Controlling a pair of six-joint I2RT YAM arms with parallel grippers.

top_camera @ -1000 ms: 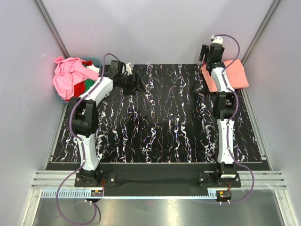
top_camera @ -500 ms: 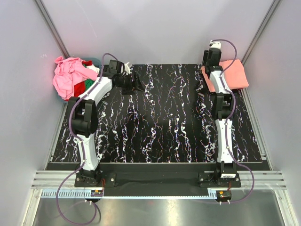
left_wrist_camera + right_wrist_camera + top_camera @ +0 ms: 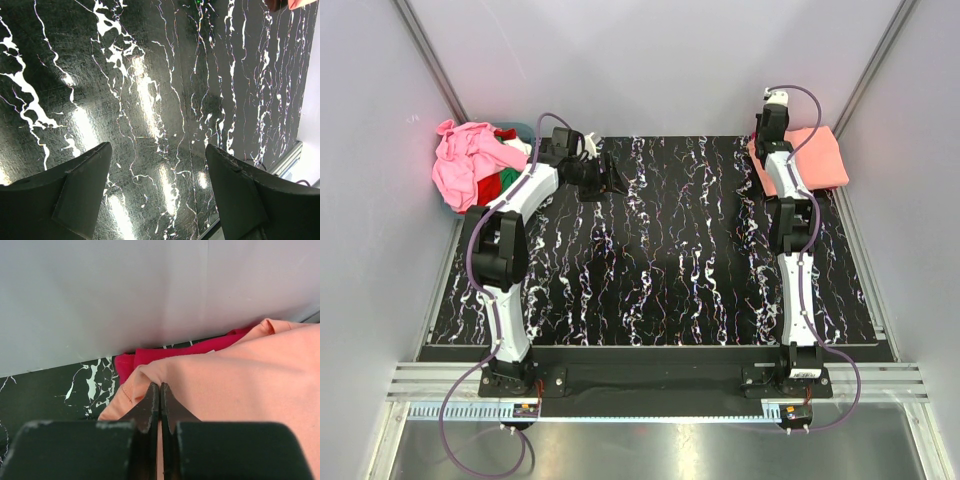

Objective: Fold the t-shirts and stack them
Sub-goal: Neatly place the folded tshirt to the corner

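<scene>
Over the last second the right arm has lowered a little at the upper right of the overhead view, its gripper shifting slightly away from the back wall, and the left gripper has stayed still. The right gripper [image 3: 160, 386] has its fingers pressed together, tips resting on the folded edge of the salmon-orange shirt [image 3: 240, 390]. I cannot tell whether any cloth is caught between them. That shirt lies folded at the upper right corner of the table [image 3: 660, 250], on top of a crimson-pink shirt [image 3: 175, 352] whose edge peeks out beneath it along the wall side.

The left gripper [image 3: 157, 155] hangs with its fingers spread wide over bare marbled tabletop, holding nothing.

So, as I judge it, two shirts are folded and stacked. The rest are not yet touched: a crumpled heap of shirts [image 3: 470, 165], light pink uppermost with red, green and white showing, sits at the upper left in a teal tub [image 3: 515, 128]. Each of those remains to be spread, folded and added to the stack.
</scene>
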